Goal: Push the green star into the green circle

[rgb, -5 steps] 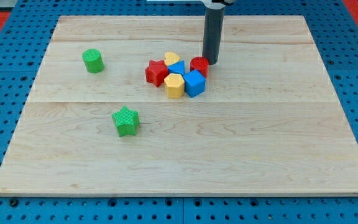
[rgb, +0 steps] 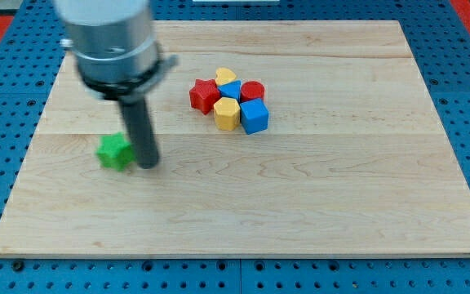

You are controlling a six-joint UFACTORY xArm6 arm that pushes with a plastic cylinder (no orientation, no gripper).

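Observation:
The green star (rgb: 114, 152) lies on the wooden board (rgb: 317, 188) at the view's left, a little below the middle. My tip (rgb: 149, 166) stands on the board right against the star's right side, slightly lower than it. The rod rises from there to the grey arm body (rgb: 108, 37) at the view's top left. The green circle does not show; the arm body covers the spot where it stood.
A tight cluster sits at the top centre: a red star (rgb: 205, 95), a yellow heart (rgb: 225, 77), a red cylinder (rgb: 253, 90), a yellow block (rgb: 228, 113), a blue cube (rgb: 254, 116) and a small blue block (rgb: 232, 88) in its middle.
My tip has left the red cylinder and swept down to the view's left. The green star has moved left and slightly up. The arm now hides the green circle.

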